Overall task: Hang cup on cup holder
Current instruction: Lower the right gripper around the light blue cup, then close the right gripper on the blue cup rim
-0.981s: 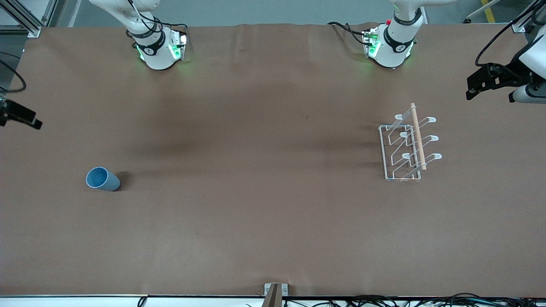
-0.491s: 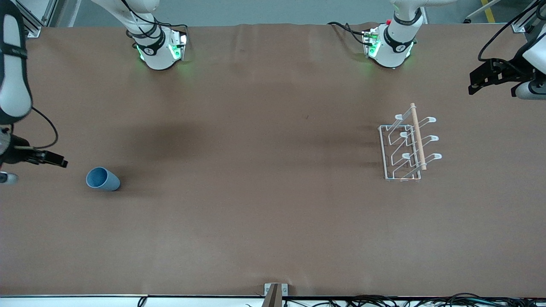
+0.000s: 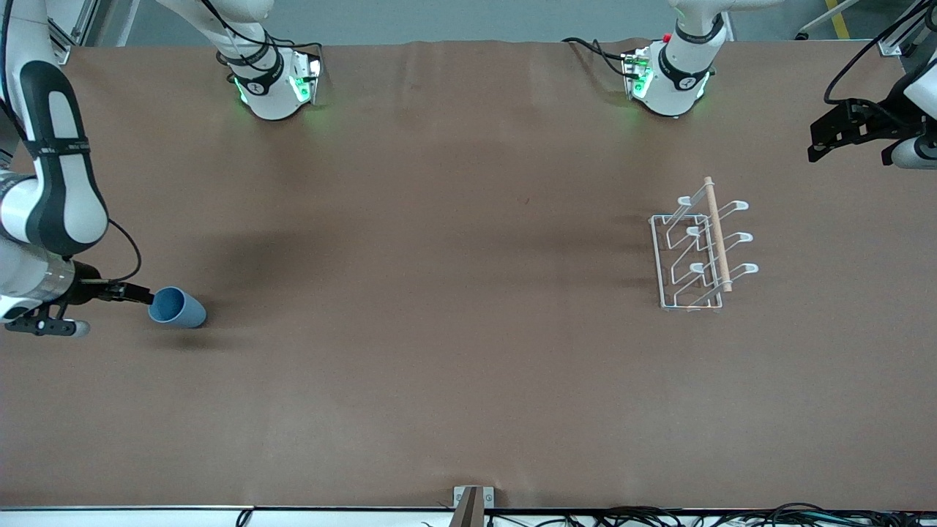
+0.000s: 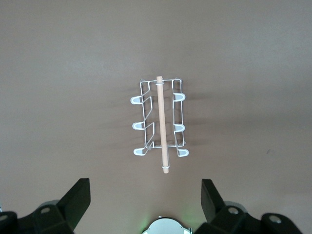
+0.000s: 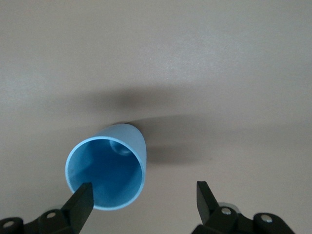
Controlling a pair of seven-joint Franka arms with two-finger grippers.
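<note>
The light-blue cup (image 3: 176, 308) (image 5: 105, 173) stands upright near the right arm's end of the table, with its open mouth facing up. My right gripper (image 3: 143, 296) (image 5: 144, 189) is low at the mouth and open. One finger shows in front of the mouth's rim and the other over bare table beside the cup, which is not gripped. The white wire cup holder (image 3: 692, 252) (image 4: 161, 122), with a wooden rod along its top, stands near the left arm's end. My left gripper (image 3: 816, 146) (image 4: 145, 187) hangs open and empty, high off that end.
Both arm bases (image 3: 274, 80) (image 3: 670, 77) stand along the table's back edge. A brown cloth (image 3: 439, 329) covers the table. A small metal bracket (image 3: 472, 503) and cables lie at the edge nearest the front camera.
The right arm has swung in from the table's end and come down until its gripper is at the cup's mouth. The left gripper has drifted slightly toward the table's corner.
</note>
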